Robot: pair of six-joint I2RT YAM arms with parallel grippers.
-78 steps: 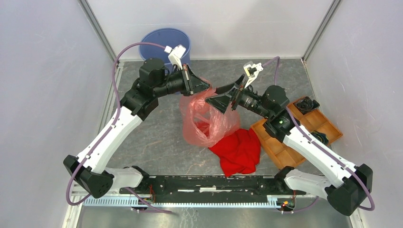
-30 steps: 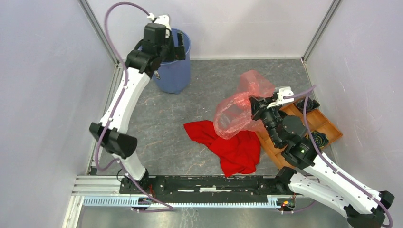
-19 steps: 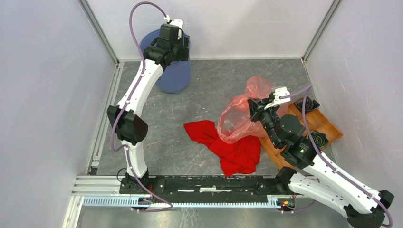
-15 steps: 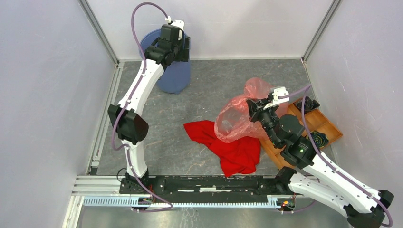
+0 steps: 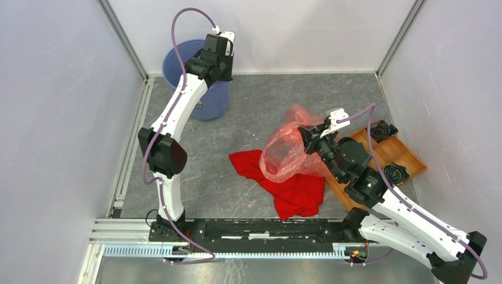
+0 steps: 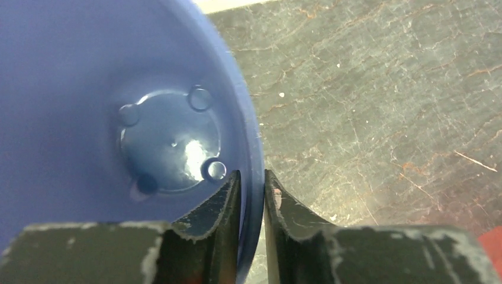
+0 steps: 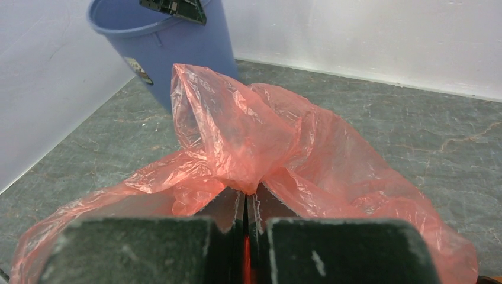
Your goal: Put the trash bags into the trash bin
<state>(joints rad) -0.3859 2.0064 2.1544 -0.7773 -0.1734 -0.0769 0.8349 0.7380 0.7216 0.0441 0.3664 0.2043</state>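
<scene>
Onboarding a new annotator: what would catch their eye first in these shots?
First, the glossy red-orange trash bag, puffed up mid-table over the edge of the red cloth, with its gathered neck pinched in the shut right hand. Next, the blue trash bin in the far-left corner, with the left hand closed across its rim, inside and outside the wall.

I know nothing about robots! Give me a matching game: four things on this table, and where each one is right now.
1. trash bag
2. trash bin
3. red cloth
4. wooden tray

a. rim gripped by the left claw
b. at the right edge of the table
c. pinched in the right claw
d. lying loose mid-table

Pairs: 1-c, 2-a, 3-d, 4-b
</scene>
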